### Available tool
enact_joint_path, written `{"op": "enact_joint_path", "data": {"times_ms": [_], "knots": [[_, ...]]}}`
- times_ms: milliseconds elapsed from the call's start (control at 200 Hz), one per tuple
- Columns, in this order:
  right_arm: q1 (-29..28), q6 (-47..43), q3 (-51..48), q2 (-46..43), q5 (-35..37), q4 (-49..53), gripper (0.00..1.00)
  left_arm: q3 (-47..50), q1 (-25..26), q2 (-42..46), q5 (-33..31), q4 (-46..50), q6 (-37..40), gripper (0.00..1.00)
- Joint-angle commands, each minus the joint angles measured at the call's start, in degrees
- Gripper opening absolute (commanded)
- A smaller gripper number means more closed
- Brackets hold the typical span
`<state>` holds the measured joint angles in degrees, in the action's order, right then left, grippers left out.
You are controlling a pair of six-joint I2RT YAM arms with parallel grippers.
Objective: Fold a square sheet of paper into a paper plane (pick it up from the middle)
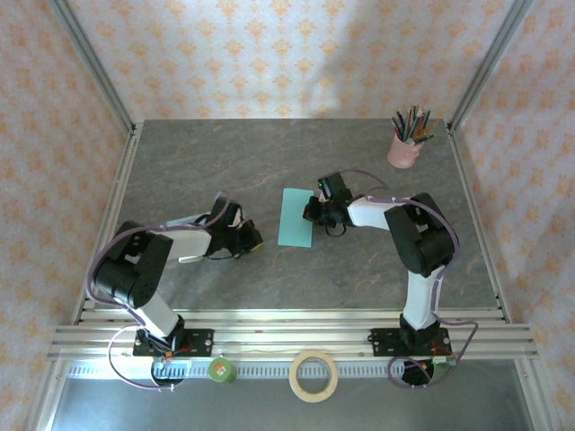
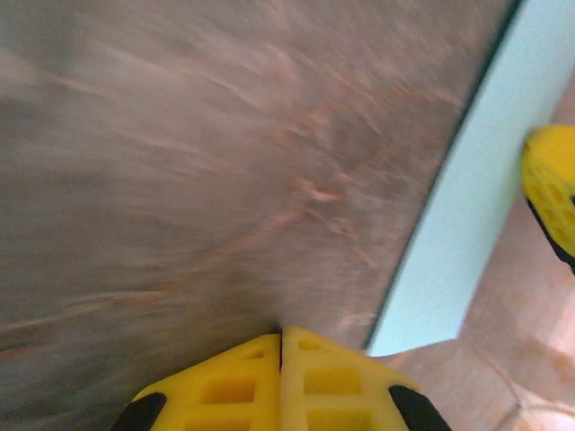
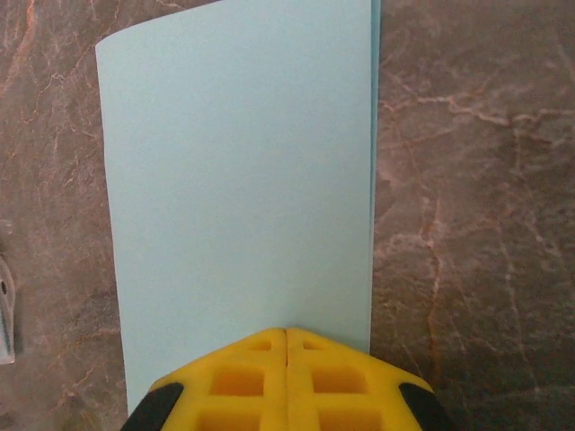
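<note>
On the grey marble-patterned table (image 1: 225, 162), the left gripper (image 1: 244, 239) moves low with its yellow fingers pressed together, holding nothing. It is just beside the left long edge of the square sheet of paper (image 1: 296, 217) but apart from it. The turquoise sheet lies near the middle of the table, folded in half into a tall rectangle. In the right wrist view its two layers are slightly offset along one long side, and a far corner curls a little off the surface.

The right gripper (image 1: 314, 214) is at the sheet's right side, fingers also together and gripping nothing, with the tips over the paper's near edge. Whether they press on the paper or hang just above it cannot be told. A pink cup of pencils (image 1: 404, 151) stands well apart at the far right corner.

The step in hand appears to be setting the first centre fold. To do it well, the closed tips should likely slide along the folded side with even pressure, starting from the middle. The other arm would pin the open edges so the layers do not skew further.
</note>
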<state>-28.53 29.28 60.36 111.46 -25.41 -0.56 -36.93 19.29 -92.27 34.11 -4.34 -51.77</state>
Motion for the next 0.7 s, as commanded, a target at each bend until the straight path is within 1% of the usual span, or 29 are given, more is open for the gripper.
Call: {"op": "enact_joint_path", "data": {"times_ms": [0,125,240,300,450,586,696], "knots": [[-1.1,-2.6,-2.3,7.1,9.1,15.1,0.0,-1.0,-1.4,5.2,-2.9,7.8,5.4,0.0],[-3.1,-1.3,-0.4,6.2,3.7,11.0,0.0,-2.3,-1.3,7.2,0.5,2.7,4.4,0.0],[-3.9,0.7,-0.4,5.7,-1.0,5.9,0.0,-2.7,-0.2,4.9,4.6,-4.4,2.3,0.0],[-4.2,0.8,-0.7,5.5,-3.3,3.4,0.0,-3.9,0.5,2.4,6.2,-5.9,2.3,0.0],[-4.4,2.2,0.2,5.7,-1.6,2.6,0.0,-7.9,2.6,-3.7,8.3,-5.5,4.3,0.0],[-4.5,2.2,1.4,7.0,0.5,5.1,0.0,-9.4,4.6,-7.5,6.1,-3.8,4.9,0.0],[-4.4,1.6,1.7,7.9,1.3,6.6,0.0,-7.8,5.0,-8.5,3.4,-3.1,4.5,0.0]]}}
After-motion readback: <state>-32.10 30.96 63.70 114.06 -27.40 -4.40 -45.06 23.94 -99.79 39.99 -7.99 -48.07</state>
